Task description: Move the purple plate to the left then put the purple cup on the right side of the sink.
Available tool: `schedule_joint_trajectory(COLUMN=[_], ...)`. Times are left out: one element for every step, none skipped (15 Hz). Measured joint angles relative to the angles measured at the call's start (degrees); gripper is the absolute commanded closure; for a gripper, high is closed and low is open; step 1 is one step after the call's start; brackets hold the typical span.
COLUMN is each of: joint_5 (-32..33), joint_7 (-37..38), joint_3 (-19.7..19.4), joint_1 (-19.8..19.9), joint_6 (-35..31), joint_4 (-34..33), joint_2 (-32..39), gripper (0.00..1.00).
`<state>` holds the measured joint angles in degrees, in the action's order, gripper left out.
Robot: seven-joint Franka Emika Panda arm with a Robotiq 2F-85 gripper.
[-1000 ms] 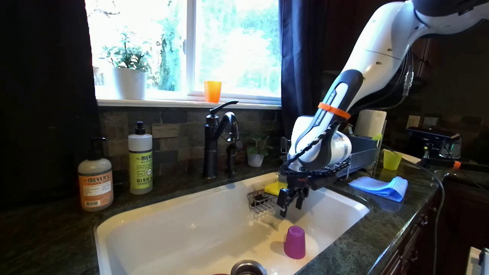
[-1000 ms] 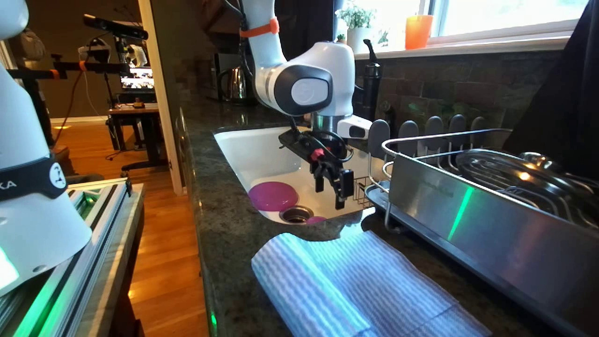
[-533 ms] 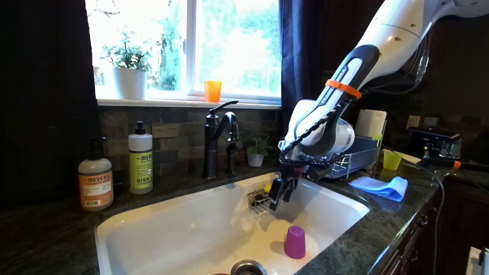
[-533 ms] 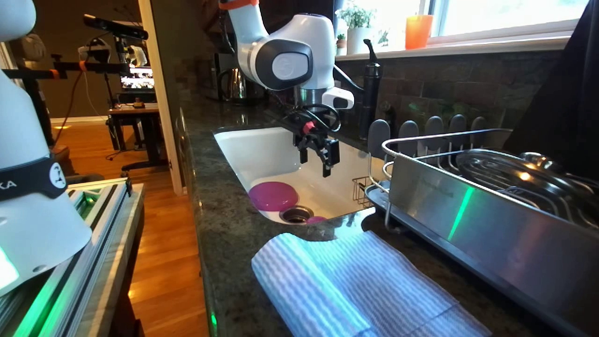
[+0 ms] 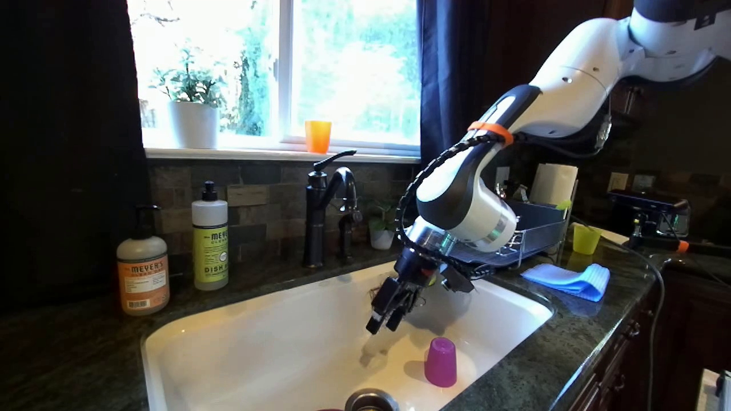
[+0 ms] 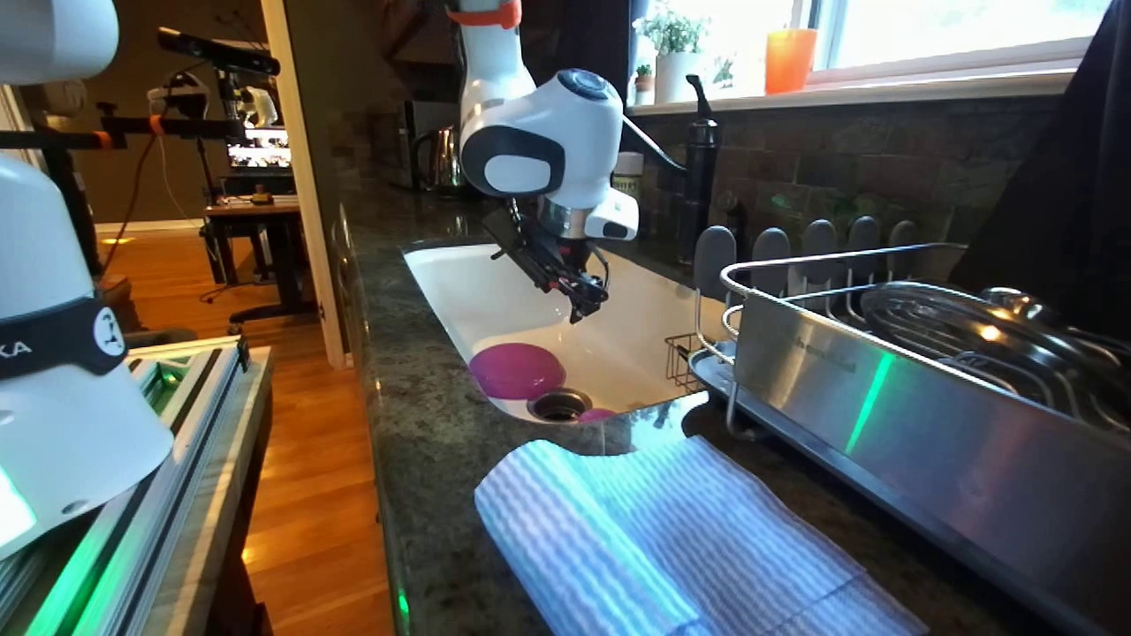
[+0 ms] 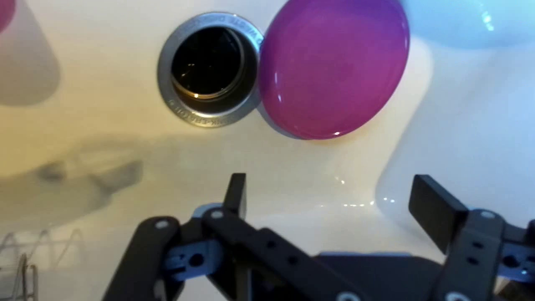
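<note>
The purple plate point(image 6: 517, 371) lies on the bottom of the white sink point(image 5: 245, 348), against the drain. In the wrist view the plate point(image 7: 334, 69) shows beyond my fingers. The purple cup point(image 5: 441, 363) stands upside down on the sink floor, across the drain from the plate. Only part of the cup point(image 6: 597, 414) shows past the counter edge in an exterior view, and a sliver of it point(image 7: 5, 12) shows in the wrist view's corner. My gripper point(image 7: 328, 188) is open and empty; in both exterior views the gripper point(image 5: 384, 326) point(image 6: 579, 311) hangs tilted above the sink floor, apart from plate and cup.
The drain point(image 5: 371, 401) lies between plate and cup. A wire basket point(image 6: 682, 360) hangs on the sink wall. The faucet point(image 5: 317, 222) stands behind the sink. A dish rack point(image 6: 884, 371) and blue cloth point(image 5: 568, 279) are on the counter. Soap bottles point(image 5: 210, 240) point(image 5: 143, 277) stand beside the faucet.
The gripper has moved over the sink, away from the dish rack end, and its wrist has turned and tilted. The plate and cup have not moved.
</note>
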<state>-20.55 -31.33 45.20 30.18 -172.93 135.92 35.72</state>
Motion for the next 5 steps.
schedule_joint_trajectory(joint_5=[0.64,1.58,2.73,4.05,5.28], joint_7=[-0.04,0.00,0.20,0.68,1.16], joint_3=[1.53,2.32,2.64,2.63,2.56], joint_1=[2.40,4.21,5.61,6.64,7.46], joint_6=[0.00,0.03,0.29,0.90,1.48], joint_4=[-0.18,-0.21,-0.22,-0.24,-0.27], joint_2=[2.51,4.68,6.66,8.31,9.72], gripper=[0.00,0.00,0.00,0.00,0.00])
